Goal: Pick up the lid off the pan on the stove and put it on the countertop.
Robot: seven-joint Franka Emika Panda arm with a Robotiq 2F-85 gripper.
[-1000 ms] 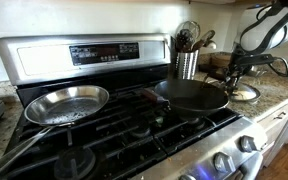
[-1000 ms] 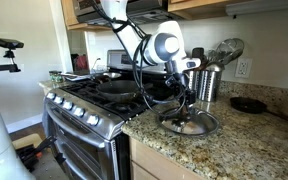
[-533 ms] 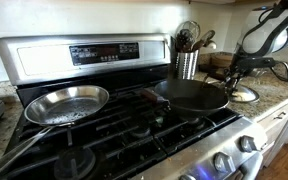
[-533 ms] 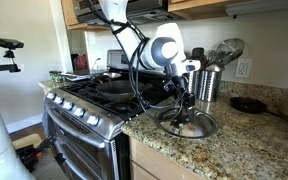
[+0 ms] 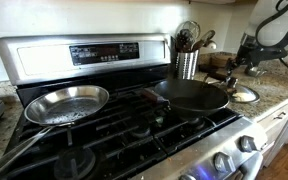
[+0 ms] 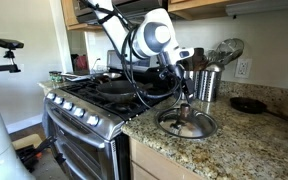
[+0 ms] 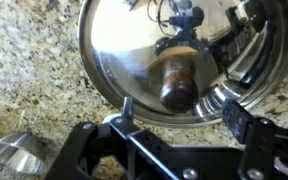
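Observation:
The round metal lid (image 5: 242, 95) (image 6: 187, 123) lies flat on the speckled granite countertop (image 5: 280, 96) (image 6: 246, 142), beside the stove (image 5: 84, 52) (image 6: 82, 106). My gripper (image 5: 248, 66) (image 6: 182, 96) hangs a little above it, open and empty. In the wrist view the lid (image 7: 134, 50) fills the upper right of the frame, its dark knob (image 7: 179, 80) just beyond my gripper (image 7: 180, 112), whose jaws stand wide apart. The dark pan (image 5: 192, 95) (image 6: 119, 87) sits uncovered on the stove's grates.
A shiny silver skillet (image 5: 66, 102) rests on another burner. A metal utensil holder (image 5: 187, 62) (image 6: 208, 82) stands at the back of the counter close to the lid. A small dark frying pan (image 6: 249, 104) lies further along the counter.
The jaws have opened and let go of the lid's knob. The gripper has risen off the lid, which stays put on the counter.

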